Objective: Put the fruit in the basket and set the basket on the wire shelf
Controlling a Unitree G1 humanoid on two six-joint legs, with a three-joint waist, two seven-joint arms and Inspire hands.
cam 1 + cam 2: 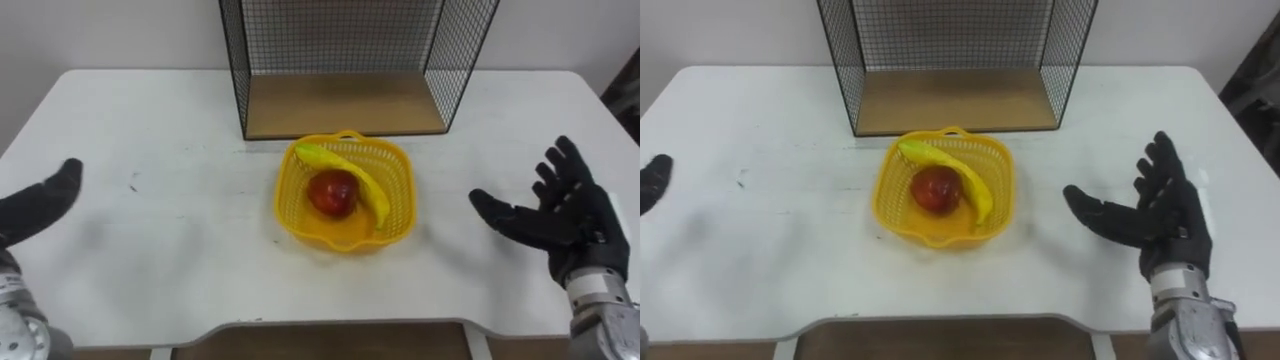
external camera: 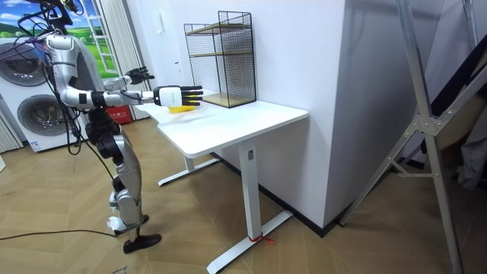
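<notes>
Right hand [image 1: 565, 215], left hand [image 1: 40, 205] flank basket [image 1: 345, 236]; shelf [image 1: 345, 105] behind.

Yellow basket [image 1: 398, 190] holding apple [image 1: 333, 192], banana [image 1: 350, 175], before wire shelf [image 1: 345, 60]

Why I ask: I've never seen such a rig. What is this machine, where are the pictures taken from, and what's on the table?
It is a humanoid robot on two legs, with two human-like hands. Two pictures come from cameras in its head, looking down; the third is from a camera across the room, showing the robot standing at the white table. On the table sits a yellow basket holding a red apple and a banana, just before a black wire shelf. The left hand and the right hand hover open either side of the basket, holding nothing.
</notes>
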